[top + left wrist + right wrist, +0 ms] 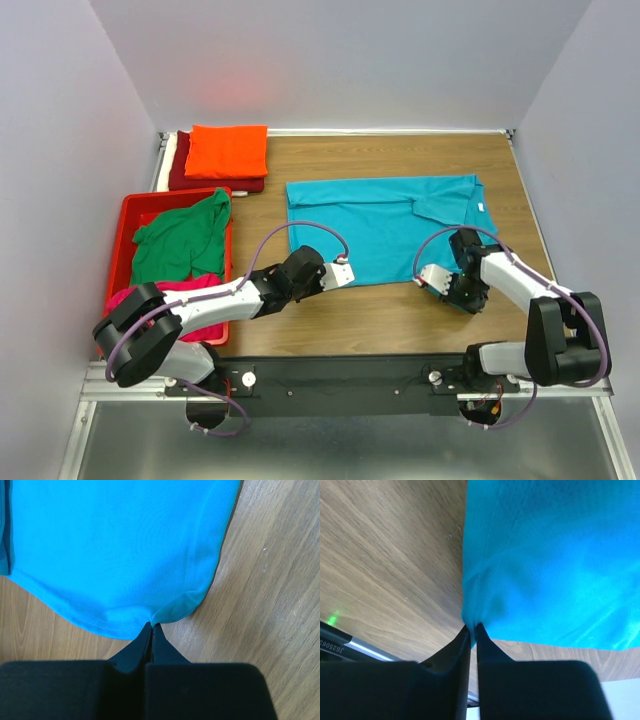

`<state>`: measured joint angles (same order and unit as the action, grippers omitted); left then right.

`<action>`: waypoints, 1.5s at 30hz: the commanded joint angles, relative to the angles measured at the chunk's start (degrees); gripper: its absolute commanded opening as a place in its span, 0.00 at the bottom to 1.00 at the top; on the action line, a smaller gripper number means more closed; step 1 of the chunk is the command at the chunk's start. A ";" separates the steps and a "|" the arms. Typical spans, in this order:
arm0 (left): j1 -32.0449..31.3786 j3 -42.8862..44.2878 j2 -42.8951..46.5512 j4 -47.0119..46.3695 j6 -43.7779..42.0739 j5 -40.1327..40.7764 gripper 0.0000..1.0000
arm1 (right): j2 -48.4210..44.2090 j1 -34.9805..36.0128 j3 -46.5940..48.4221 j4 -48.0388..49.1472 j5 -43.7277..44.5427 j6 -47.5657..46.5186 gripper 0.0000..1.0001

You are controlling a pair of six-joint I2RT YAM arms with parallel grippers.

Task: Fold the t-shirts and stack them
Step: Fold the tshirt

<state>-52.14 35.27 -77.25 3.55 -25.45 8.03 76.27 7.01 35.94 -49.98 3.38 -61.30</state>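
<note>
Only the wrist views show the grips. The left tool [151, 628] has its fingers pressed together, pinching the hem of the turquoise shirt [125, 545]. The right tool [473, 629] is nipped onto a bunched corner of the same hem.

Only the top view shows the whole shirt, which lies spread flat mid-surface. It also shows a red crate [128, 215] at the left holding a green shirt [180, 240] and a magenta shirt [195, 287]. A far-left stack has an orange shirt [228, 152] on a dark red shirt [215, 184], with a white shirt [172, 150] at its edge.

The surface [390, 320] is wood-grained, enclosed by pale walls [350, 60].

Both arms lie low. The left stretches diagonally to the shirt's near edge. The right is bent with its elbow out, at the near right corner.
</note>
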 commanded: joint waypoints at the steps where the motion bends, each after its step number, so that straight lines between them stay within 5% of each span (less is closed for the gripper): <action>1: 0.20 1.12 0.79 0.40 0.32 -1.35 0.00 | -2.43 -0.24 -1.58 2.17 -1.09 0.13 0.10; 4: 0.20 1.12 1.23 0.14 0.32 -1.00 0.00 | -5.16 -0.15 0.09 -0.02 -1.00 0.65 0.01; 20: 0.20 0.42 10.02 0.40 -0.65 1.81 0.00 | -11.93 -0.41 13.35 -4.61 2.51 4.43 0.01; 45: 4.24 4.02 4.93 5.50 4.45 7.96 0.00 | -2.45 -9.64 24.69 8.40 4.54 6.54 0.01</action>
<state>-49.12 36.71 -70.59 8.27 -21.96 14.57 71.64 -0.95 57.76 -45.34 8.10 -54.92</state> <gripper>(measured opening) 0.007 0.011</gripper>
